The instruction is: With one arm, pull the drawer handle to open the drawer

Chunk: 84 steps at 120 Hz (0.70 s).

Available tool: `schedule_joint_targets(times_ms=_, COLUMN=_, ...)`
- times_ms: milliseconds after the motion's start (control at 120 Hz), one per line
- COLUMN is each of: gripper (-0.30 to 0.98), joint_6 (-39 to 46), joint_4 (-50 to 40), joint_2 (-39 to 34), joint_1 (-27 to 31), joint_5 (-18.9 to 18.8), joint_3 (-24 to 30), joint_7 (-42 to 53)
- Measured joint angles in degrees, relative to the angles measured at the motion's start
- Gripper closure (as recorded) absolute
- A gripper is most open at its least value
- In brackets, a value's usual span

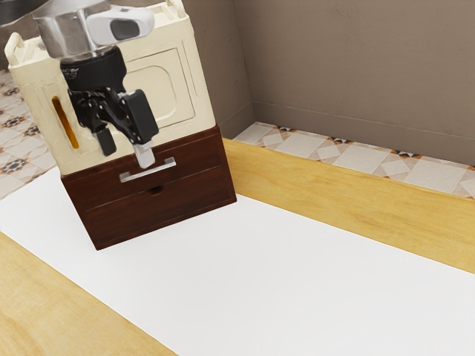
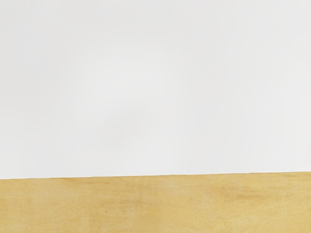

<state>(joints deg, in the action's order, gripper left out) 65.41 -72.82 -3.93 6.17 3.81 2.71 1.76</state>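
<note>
My gripper [image 1: 126,150] is open in the exterior view, in front of the cream case and above the drawer handle, its fingertips apart. The fingertip nearer the exterior view's right, pale grey [image 1: 145,155], appears just above the silver bar handle [image 1: 148,170]; whether they touch I cannot tell. That handle is fixed to the upper front of a dark reddish-brown drawer box [image 1: 119,215], whose upper drawer looks shut. A small dark notch [image 1: 154,190] lies below the handle.
A cream jerrycan-like case [image 1: 182,85] stands on or behind the drawer box. Under the box lies a white sheet [image 1: 282,274] on the wooden table [image 1: 356,196]; the wrist view has the sheet [image 2: 155,87] and wood [image 2: 155,204]. A brown wall [image 1: 356,67] rises beyond.
</note>
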Motion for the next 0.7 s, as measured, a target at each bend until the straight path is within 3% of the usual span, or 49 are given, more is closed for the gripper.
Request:
schedule_joint_targets(times_ms=267, gripper=0.01, joint_6=2.2, joint_4=0.6, joint_2=-1.2, joint_1=-5.0, joint_5=-4.1, joint_3=-0.4, joint_7=-2.2)
schedule_joint_targets(times_ms=333, gripper=0.01, joint_6=2.5, joint_4=0.1, joint_2=-0.3, joint_1=-5.2, joint_5=-6.5, joint_3=-0.3, joint_7=-2.2)
schedule_joint_targets(times_ms=700, gripper=0.03, joint_6=23.1, joint_4=-25.0, joint_2=-3.8, joint_1=-1.9, joint_5=-16.6, joint_3=-1.5, joint_7=5.0)
